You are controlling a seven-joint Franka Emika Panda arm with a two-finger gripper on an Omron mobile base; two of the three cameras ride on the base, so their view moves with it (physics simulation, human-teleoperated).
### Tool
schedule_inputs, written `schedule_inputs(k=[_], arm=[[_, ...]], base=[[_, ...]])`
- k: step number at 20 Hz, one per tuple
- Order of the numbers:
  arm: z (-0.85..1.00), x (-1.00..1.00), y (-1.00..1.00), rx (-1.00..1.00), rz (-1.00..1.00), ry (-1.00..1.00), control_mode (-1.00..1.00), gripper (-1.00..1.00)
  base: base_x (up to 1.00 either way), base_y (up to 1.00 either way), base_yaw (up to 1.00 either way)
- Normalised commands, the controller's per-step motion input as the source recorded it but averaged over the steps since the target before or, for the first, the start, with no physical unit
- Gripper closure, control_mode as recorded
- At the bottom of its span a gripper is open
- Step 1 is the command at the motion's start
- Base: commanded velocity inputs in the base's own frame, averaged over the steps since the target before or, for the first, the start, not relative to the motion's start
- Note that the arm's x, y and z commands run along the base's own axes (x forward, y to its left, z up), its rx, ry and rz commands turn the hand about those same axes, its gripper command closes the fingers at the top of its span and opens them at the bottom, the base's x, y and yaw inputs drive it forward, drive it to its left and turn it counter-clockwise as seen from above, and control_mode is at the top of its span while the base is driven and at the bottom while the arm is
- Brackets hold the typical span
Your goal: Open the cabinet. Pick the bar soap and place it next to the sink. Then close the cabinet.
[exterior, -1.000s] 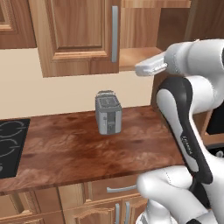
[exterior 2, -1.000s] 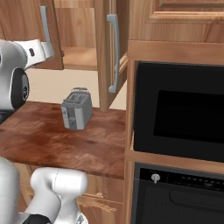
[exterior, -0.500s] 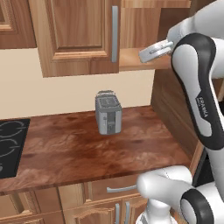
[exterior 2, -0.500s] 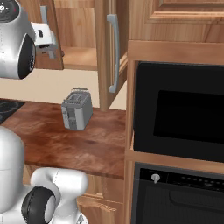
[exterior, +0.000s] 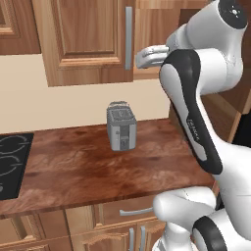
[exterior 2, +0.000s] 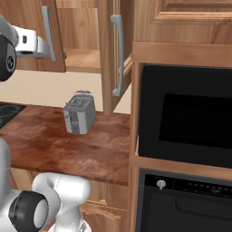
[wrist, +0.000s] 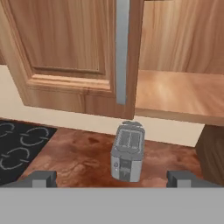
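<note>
Cabinet (wrist: 78, 57) shelf lies just beyond the wide-open claw (wrist: 111, 178).

You have cabinets on the wall, one with two doors: one shut above the toaster (exterior: 121, 126), one swung open beside it (exterior 2: 111, 54), and each door carries one long grey bar handle (wrist: 122, 50), so two handles in all. You can count one grey toaster on the worktop (exterior: 78, 171), with two slots in its top, one hob (exterior: 12, 164) at the worktop's end away from the oven, and one shelf (wrist: 179, 94) in the open half. Past the toaster you have one black oven (exterior 2: 186, 115), and the one tool (wrist: 111, 178) shows two fingertips (wrist: 41, 178).
</note>
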Motion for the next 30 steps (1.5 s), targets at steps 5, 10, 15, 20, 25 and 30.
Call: schedule_inputs(k=[5,10,15,20,25,30], arm=[[0.0,0.11,0.49,0.03,-0.25,0.04,-1.0,-1.0],[0.0,0.38,0.11,0.0,-0.01,0.11,-1.0,-1.0],[0.0,0.55,0.0,0.0,0.05,0.15,-1.0,-1.0],[-0.07,0.46,0.0,0.0,0.06,0.01,-1.0,-1.0],[-0.13,0.51,-0.01,0.0,0.03,-0.09,-1.0,-1.0],[0.0,0.55,-0.01,0.0,0.0,-0.11,-1.0,-1.0]], base=[[0.0,0.0,0.0],[0.0,0.0,0.0],[0.0,0.0,0.0],[0.0,0.0,0.0],[0.0,0.0,0.0],[0.0,0.0,0.0]])
